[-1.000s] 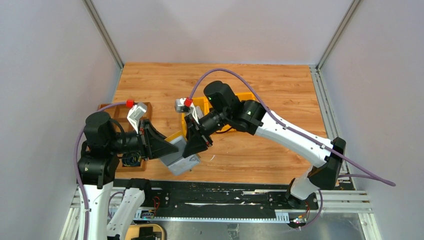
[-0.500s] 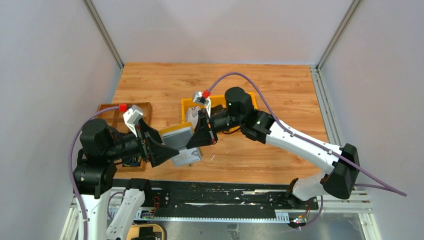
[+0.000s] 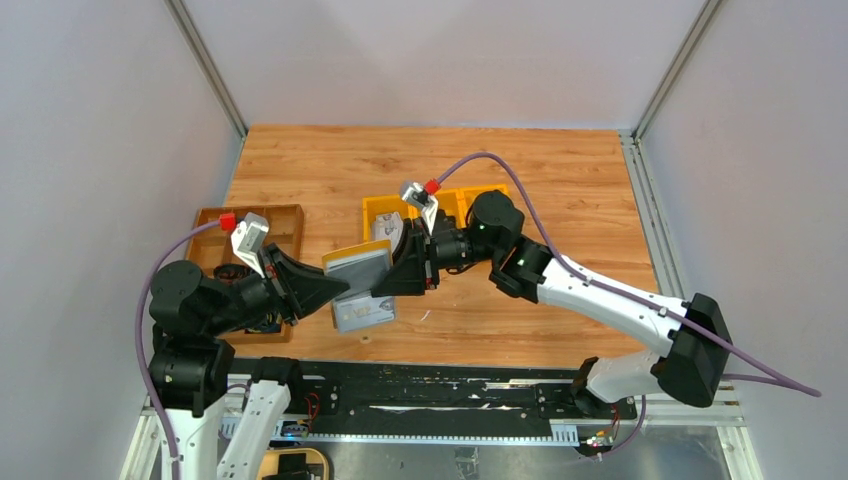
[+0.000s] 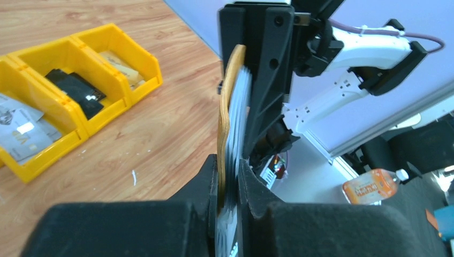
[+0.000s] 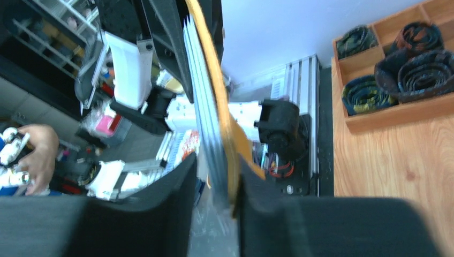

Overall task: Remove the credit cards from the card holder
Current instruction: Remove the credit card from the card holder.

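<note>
Above the table (image 3: 480, 160), left end effector (image 4: 228, 184) clenches the card holder and right end effector (image 5: 217, 174) is open around it

**Camera placement.** Top view: from above and behind the arm bases, facing down over the whole table (image 3: 540, 170). Left wrist view: very close, sighting along the left gripper (image 4: 228, 179) toward the right, with the card holder (image 4: 226, 118) edge-on and the yellow bins (image 4: 53, 152) to the far side. Right wrist view: equally close, rolled sideways, sighting along the right gripper (image 5: 214, 176) toward the near left and the brown tray (image 5: 396, 115). All three views share the card holder.
</note>
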Action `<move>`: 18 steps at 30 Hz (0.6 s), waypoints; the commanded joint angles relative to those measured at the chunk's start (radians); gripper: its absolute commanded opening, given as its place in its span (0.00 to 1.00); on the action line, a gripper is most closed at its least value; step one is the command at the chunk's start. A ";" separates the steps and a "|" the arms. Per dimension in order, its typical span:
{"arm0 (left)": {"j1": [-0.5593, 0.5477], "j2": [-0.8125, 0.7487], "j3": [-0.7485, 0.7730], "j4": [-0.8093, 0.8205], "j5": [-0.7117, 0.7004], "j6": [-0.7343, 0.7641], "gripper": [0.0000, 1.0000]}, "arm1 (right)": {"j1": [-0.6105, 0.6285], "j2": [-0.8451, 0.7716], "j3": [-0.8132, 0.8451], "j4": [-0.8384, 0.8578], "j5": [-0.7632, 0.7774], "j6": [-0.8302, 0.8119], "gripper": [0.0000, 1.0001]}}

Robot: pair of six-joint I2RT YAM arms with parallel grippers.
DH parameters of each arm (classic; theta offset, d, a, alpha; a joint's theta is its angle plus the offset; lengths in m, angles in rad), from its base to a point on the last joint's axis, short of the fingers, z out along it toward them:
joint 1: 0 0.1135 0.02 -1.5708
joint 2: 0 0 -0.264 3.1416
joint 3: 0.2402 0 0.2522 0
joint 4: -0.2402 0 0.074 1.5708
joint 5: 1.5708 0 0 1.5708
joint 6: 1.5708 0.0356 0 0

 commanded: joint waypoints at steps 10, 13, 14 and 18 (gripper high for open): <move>-0.002 0.125 0.079 -0.315 0.165 0.313 0.01 | 0.022 0.199 0.522 -0.935 -0.193 -0.653 0.46; -0.002 0.116 0.096 -0.317 0.166 0.328 0.00 | 0.035 0.239 0.588 -1.021 -0.190 -0.728 0.40; -0.002 0.114 0.098 -0.315 0.163 0.332 0.00 | 0.043 0.257 0.608 -1.043 -0.188 -0.741 0.38; -0.002 0.119 0.085 -0.316 0.162 0.338 0.01 | 0.069 0.305 0.679 -1.073 -0.194 -0.747 0.25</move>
